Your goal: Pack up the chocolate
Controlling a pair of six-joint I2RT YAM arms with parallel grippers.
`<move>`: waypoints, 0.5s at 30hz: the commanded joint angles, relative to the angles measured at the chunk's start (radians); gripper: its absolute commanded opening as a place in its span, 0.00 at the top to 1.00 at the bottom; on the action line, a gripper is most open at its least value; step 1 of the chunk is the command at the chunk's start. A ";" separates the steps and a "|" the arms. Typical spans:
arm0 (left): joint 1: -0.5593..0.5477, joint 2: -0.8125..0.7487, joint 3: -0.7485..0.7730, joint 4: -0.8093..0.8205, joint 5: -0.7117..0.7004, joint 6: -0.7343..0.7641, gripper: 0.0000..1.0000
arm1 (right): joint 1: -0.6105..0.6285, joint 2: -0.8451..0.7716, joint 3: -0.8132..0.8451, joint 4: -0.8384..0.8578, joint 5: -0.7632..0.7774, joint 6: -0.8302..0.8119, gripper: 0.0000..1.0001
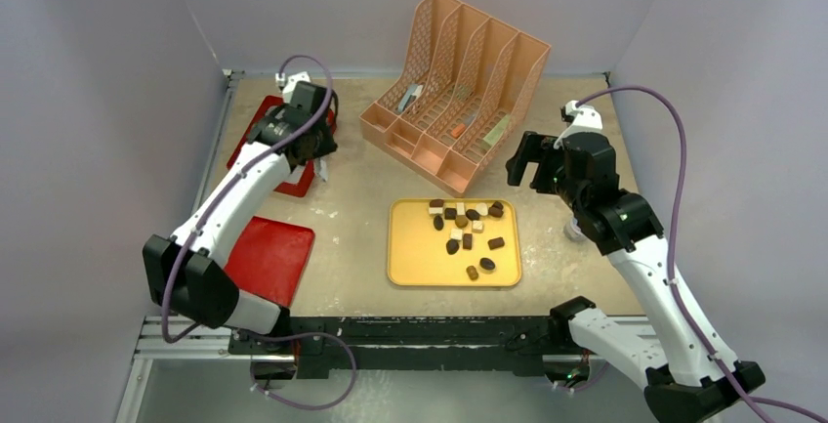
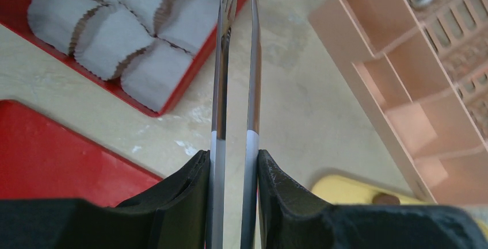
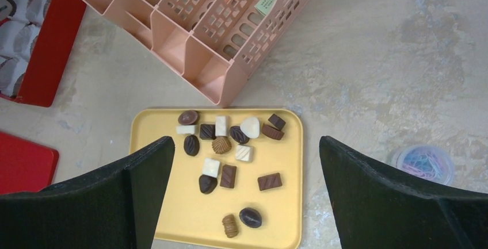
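Several chocolate pieces (image 1: 467, 223), dark brown, caramel and white, lie loose on a yellow tray (image 1: 405, 267); they also show in the right wrist view (image 3: 230, 151). My left gripper (image 1: 310, 154) is shut on metal tweezers (image 2: 218, 88). The tweezer tips reach over a red box (image 2: 17, 13) of white cup liners (image 2: 115, 30) at the back left. My right gripper (image 1: 522, 164) is open and empty, held above the table just right of the tray's far edge. In the right wrist view its fingers (image 3: 138, 180) frame the tray (image 3: 155, 214).
A pink mesh file organizer (image 1: 459, 101) stands behind the tray. A flat red lid (image 1: 273, 257) lies at the front left. A small clear tub of coloured clips (image 3: 423, 163) sits right of the tray. Grey walls close in three sides.
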 commanded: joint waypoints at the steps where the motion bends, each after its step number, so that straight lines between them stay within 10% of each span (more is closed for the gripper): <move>1: 0.149 0.041 0.079 0.114 0.100 0.021 0.92 | -0.002 0.015 0.035 0.037 -0.015 -0.026 0.03; 15: 0.260 0.214 0.096 0.231 0.238 -0.001 0.91 | -0.002 0.032 0.055 0.057 -0.024 -0.022 0.03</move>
